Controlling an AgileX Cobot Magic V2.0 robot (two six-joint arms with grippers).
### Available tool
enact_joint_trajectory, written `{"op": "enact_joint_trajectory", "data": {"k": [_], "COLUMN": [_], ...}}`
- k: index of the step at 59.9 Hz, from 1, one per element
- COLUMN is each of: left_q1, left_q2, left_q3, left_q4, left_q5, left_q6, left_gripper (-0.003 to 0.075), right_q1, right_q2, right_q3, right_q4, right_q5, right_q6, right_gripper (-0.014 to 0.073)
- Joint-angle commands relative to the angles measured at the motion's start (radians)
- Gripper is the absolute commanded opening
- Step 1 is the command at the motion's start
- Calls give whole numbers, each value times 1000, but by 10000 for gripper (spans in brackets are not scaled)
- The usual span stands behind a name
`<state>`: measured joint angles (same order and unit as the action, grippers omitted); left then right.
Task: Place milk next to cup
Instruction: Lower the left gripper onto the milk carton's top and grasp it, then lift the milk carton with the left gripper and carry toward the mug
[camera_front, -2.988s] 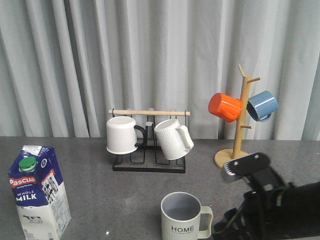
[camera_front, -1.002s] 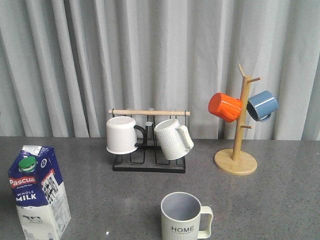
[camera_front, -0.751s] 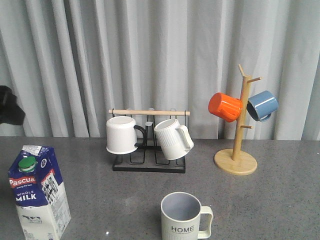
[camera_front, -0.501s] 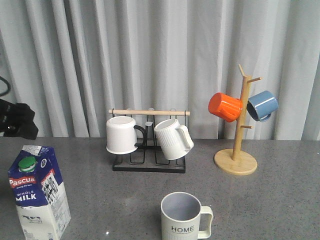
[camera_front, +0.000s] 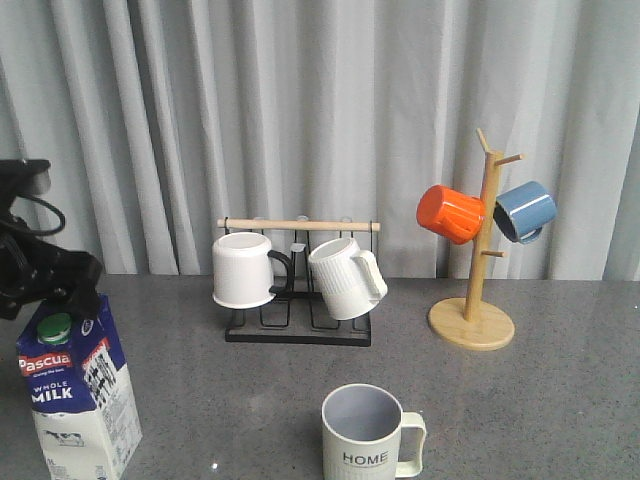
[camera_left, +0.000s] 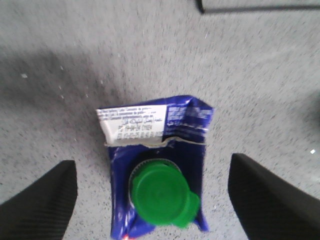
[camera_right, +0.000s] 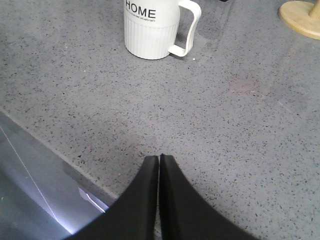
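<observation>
Left pincer, front view: black, at the left edge of the frame, directly above the tall blue-and-white gable-top milk carton with green round cap; its spread cannot be told here. The carton stands upright at lower left on the grey speckled table. The pale cream mug lettered "HOME" stands at lower centre, well apart from the carton.

Left wrist view: left pincer spread wide, fingers at the lower left and lower right corners. The carton lies between them, untouched, cap toward the lower edge.

Right wrist view: right pincer pressed together, empty, at lower centre. The mug stands upright at top centre, handle toward the right of the frame.
</observation>
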<state>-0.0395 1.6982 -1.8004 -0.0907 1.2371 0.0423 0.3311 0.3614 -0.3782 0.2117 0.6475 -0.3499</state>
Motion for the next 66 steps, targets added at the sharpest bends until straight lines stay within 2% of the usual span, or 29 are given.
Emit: {"op": "enact_joint_trajectory", "data": {"k": [1, 19, 25, 31, 44, 52, 66], "left_q1": [-3, -3, -3, -3, -3, -3, -3], "left_q2": [-8, 61, 64, 64, 64, 58, 4], "left_q3": [-31, -31, -31, -31, -31, -32, -43], "left_q4": [-5, -6, -6, -6, -9, -47, -249], "left_q5": [-4, 11, 11, 11, 11, 11, -15], "left_q6": [-7, -8, -8, -8, -8, -8, 8], "left_gripper": [594, 589, 559, 491, 242, 119, 6], "right_q1": [-1, -1, -1, -1, -1, -1, -1], "right_q2": [7, 7, 7, 7, 7, 7, 7], "right_q3": [-15, -15, -15, -15, -15, -15, -15], "right_q4": [1, 1, 1, 1, 1, 1, 1], "right_q5": [-69, -76, -76, -76, -77, -76, -76], "right_q6": [1, 1, 1, 1, 1, 1, 1], "right_gripper": [-5, -5, -5, -5, -5, -5, -5]}}
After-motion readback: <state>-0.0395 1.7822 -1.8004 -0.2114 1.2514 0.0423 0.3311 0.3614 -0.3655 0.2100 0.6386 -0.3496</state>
